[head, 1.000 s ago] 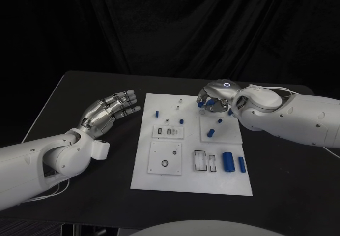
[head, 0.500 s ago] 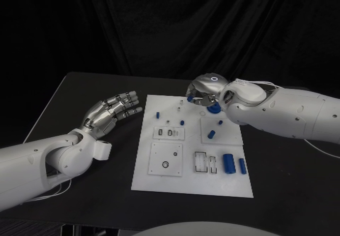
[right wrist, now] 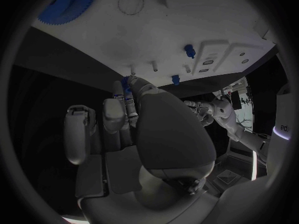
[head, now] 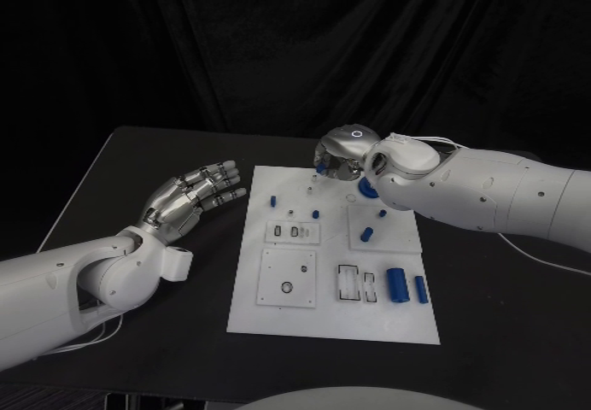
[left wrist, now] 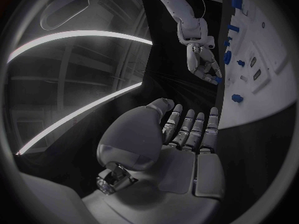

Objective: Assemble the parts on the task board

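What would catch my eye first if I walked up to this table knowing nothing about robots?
Probably the white task board in the middle of the black table, dotted with small blue parts like the fat blue cylinder near its right edge. Next, the right hand, poised over the board's far edge and pinching a small blue part. The left hand is held open beside the board's left edge, holding nothing.

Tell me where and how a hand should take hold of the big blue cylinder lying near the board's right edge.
Grip the big blue cylinder across its middle, coming down from above with fingers on its two long sides. It lies flat on the task board, its length running toward and away from the robot, so the curved flanks seem the most open. A slimmer blue piece lies close on its right, so that side is probably tighter.
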Robot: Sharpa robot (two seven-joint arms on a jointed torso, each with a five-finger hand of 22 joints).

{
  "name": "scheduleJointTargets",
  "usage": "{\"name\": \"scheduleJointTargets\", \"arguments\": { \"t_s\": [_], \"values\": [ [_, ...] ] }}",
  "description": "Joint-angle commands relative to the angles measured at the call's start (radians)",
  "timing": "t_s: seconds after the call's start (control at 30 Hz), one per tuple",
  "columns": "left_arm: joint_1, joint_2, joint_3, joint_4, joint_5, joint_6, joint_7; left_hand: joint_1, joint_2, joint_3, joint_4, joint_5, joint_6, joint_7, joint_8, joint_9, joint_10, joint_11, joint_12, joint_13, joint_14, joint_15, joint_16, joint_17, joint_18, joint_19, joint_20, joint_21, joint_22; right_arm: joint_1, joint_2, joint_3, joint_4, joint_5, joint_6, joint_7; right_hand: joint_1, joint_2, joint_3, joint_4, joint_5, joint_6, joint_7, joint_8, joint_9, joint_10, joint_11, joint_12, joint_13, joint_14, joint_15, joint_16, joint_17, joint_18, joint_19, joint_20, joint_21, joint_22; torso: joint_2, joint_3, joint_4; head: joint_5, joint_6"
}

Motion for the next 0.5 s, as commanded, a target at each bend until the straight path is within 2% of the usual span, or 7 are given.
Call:
{"name": "scheduleJointTargets", "arguments": {
  "t_s": [0.03,0.2,0.5],
  "values": [
    [0.002,0.0,0.001,0.001,0.003,0.014,0.206,-0.008,-0.001,0.008,0.0,0.005,0.006,0.0,0.005,0.001,0.001,0.007,0.007,0.001,0.001,0.005,0.006,0.001,-0.017,0.007,-0.002,0.005,0.001,-0.004,0.006,0.002,-0.01,-0.007,0.013,-0.013,-0.009,0.0,-0.005,0.003,-0.003,-0.001,-0.005,-0.003,0.068,0.003,0.005,-0.003,-0.001,0.004,0.0,-0.006,0.0,-0.01,0.006,0.004,0.001,0.09,0.001,-0.001,0.0037,-0.005,-0.002],
    [0.002,0.0,0.001,-0.001,0.003,0.016,0.206,-0.008,-0.001,0.008,0.0,0.005,0.006,0.0,0.005,0.001,0.001,0.007,0.007,0.001,0.001,0.005,0.006,0.001,-0.017,0.007,-0.002,0.005,0.001,-0.009,0.014,0.003,-0.019,-0.007,0.02,-0.013,-0.011,-0.001,-0.006,0.004,-0.004,-0.001,-0.006,-0.003,0.068,0.004,0.005,-0.006,-0.001,0.004,0.0,-0.007,0.0,-0.009,0.005,0.004,0.001,0.09,0.0,-0.001,-0.0003,-0.003,-0.005],
    [0.002,0.0,0.001,-0.001,0.003,0.017,0.209,-0.008,-0.001,0.012,0.0,0.005,0.006,0.001,0.005,0.001,0.0,0.008,0.005,0.001,0.001,0.006,0.007,0.001,-0.018,0.008,-0.002,0.005,0.001,-0.014,0.015,0.003,-0.016,-0.007,0.025,-0.011,-0.014,-0.002,-0.006,0.005,-0.011,-0.005,-0.006,-0.007,0.069,0.004,0.007,-0.015,-0.001,0.003,0.001,-0.009,-0.002,-0.009,0.005,0.005,0.0,0.09,0.0,-0.0013,0.0001,-0.004,-0.011]
  ]
}}
